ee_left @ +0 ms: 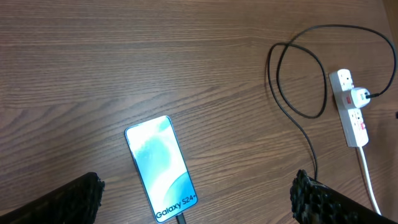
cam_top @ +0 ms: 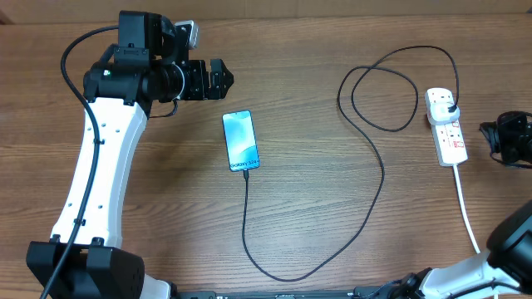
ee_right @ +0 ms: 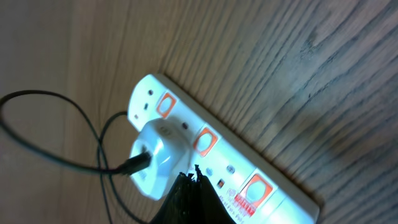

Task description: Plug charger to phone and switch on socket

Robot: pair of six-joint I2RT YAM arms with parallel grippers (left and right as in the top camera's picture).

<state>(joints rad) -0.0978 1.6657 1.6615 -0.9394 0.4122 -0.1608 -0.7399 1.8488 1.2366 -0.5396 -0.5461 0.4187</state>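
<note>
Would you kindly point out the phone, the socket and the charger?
phone (cam_top: 241, 141), overhead view, screen centre.
socket (cam_top: 453, 145), overhead view, lower white body.
charger (cam_top: 246, 203), overhead view, cable below phone.

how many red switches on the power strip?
3 along the power strip: left switch at its end, middle switch beside the plug, right switch near the frame's bottom. The end effector may hide more.

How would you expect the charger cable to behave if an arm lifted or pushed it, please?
The cable lies in loose loops, so it is probably floppy and would drape rather than hold shape. Being thin, it likely weighs little. One end seems to meet the phone, the other the socket, so a pull might drag the phone.
</note>
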